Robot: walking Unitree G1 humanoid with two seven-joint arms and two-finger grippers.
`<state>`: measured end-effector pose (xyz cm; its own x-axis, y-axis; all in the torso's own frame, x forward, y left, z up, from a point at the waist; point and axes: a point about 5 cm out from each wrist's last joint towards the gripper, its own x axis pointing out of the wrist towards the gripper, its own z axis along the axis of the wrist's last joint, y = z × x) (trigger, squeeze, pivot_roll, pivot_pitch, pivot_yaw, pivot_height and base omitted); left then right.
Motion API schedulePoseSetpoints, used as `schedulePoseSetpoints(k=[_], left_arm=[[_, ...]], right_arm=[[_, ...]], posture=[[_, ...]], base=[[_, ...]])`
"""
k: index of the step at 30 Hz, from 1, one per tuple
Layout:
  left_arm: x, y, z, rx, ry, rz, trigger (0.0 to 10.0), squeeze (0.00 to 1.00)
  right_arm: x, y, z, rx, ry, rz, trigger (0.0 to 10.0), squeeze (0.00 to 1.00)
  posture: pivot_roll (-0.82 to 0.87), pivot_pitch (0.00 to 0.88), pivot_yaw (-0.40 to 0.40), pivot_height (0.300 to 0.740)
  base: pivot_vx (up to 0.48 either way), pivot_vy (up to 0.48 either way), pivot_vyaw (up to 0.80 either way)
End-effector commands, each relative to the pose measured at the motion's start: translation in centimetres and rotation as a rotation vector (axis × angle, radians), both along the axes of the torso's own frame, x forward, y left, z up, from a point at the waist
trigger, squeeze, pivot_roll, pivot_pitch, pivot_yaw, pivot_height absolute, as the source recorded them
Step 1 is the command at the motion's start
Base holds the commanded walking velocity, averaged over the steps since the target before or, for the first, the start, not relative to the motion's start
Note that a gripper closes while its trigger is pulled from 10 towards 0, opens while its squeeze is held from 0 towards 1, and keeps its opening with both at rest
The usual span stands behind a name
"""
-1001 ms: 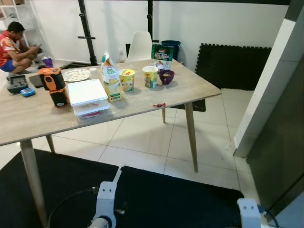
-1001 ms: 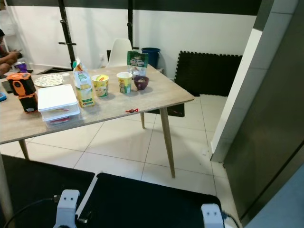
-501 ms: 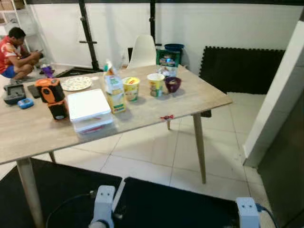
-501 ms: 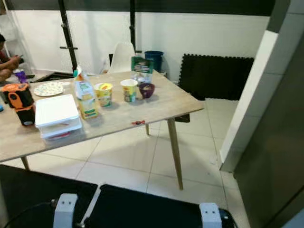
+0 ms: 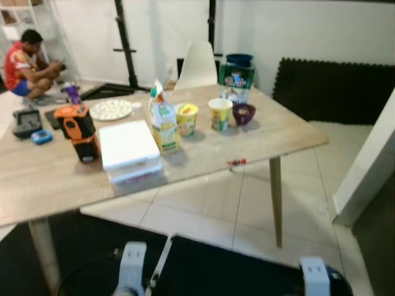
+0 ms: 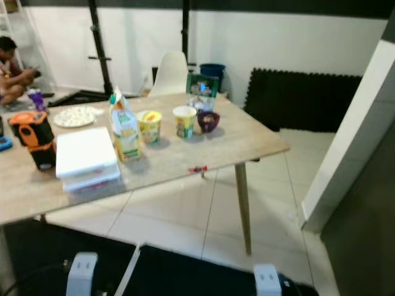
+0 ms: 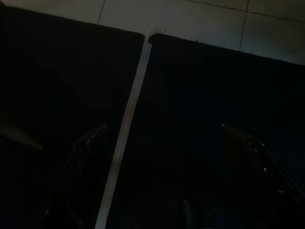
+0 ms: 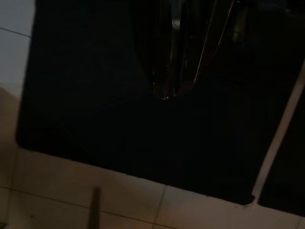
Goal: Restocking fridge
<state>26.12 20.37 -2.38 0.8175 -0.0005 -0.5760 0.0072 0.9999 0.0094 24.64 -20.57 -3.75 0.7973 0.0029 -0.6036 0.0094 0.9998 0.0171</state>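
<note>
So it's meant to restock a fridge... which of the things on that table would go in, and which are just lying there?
Likely for the fridge:
- carton
- yellow cup
- second cup
- purple bowl
- stacked white-lidded boxes
- green bag, perhaps

Just lying about:
- orange and black tool
- patterned plate
- small red thing near the table edge
- blue gadget

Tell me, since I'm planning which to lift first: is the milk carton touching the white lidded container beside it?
Cannot tell. In the left eye view the milk carton stands right against the white lidded container, their edges overlapping, but the blurred picture shows neither contact nor gap plainly.
</note>
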Motion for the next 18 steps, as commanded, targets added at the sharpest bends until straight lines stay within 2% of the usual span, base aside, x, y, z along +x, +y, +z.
schedulePoseSetpoints(k=[1, 18], left_arm=[[-0.30, 0.12, -0.26, 0.005, 0.016, -0.002, 10.0, 0.00], [-0.18, 0.07, -0.19, 0.006, 0.014, -0.005, 10.0, 0.00]], right_arm=[[-0.31, -0.61, -0.15, -0.010, 0.016, -0.017, 10.0, 0.00], [-0.24, -0.59, -0.12, -0.011, 0.016, -0.015, 10.0, 0.00]], posture=[[-0.08, 0.106, 0.030, 0.734], [-0.08, 0.087, 0.030, 0.734]], base=[[0.251, 0.000, 0.00], [0.248, 0.000, 0.00]])
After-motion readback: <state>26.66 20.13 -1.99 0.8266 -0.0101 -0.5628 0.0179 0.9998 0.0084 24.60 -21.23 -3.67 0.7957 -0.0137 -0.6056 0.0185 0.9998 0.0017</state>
